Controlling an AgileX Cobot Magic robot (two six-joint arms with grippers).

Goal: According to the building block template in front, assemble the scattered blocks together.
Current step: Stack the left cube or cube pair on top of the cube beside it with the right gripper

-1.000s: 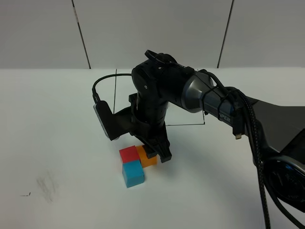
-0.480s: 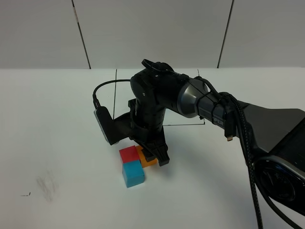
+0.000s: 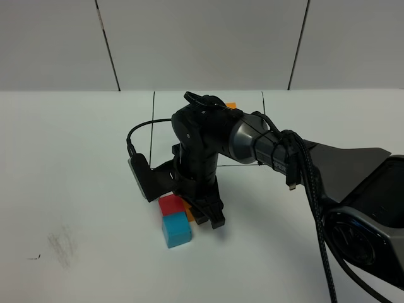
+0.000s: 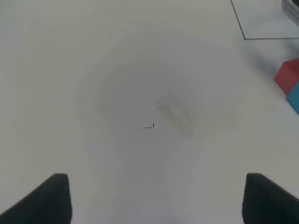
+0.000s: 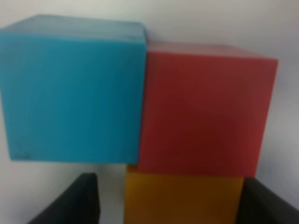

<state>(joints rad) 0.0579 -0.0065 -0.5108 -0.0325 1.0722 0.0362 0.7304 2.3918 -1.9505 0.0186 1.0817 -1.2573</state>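
Seeing the orange block (image 5: pixel 183 196) close to my right claw's (image 3: pixel 205 215) two dark fingers (image 5: pixel 77 200), I find it seated flush against the red block (image 3: pixel 170 204), the fingers still part open, so I report that claw as not clamped on the orange cube. In the right wrist view the red block (image 5: pixel 203 109) stands directly beyond the orange one, and the light blue block (image 5: pixel 72 93) sits side by side with the red, faces touching, making an L of three. From the high camera the blue block (image 3: pixel 176 230) lies on the near side of the red, and only a sliver of orange (image 3: pixel 188 214) shows beneath my right arm. The cluster rests on the white table (image 3: pixel 76 164), just in front of the thin black drawn rectangle (image 3: pixel 153 120). Most of that frame is hidden by my arm; a small orange corner of the template (image 3: pixel 231 105) shows above the arm, and the rest I cannot make out. My left claw (image 4: pixel 154 200) hangs with its fingertips (image 4: pixel 53 198) spread wide apart, holding nothing, above a bare, faintly smudged patch of table. In its view the red (image 4: pixel 288 77) and blue (image 4: pixel 294 100) blocks appear only at the edge, well apart from it.
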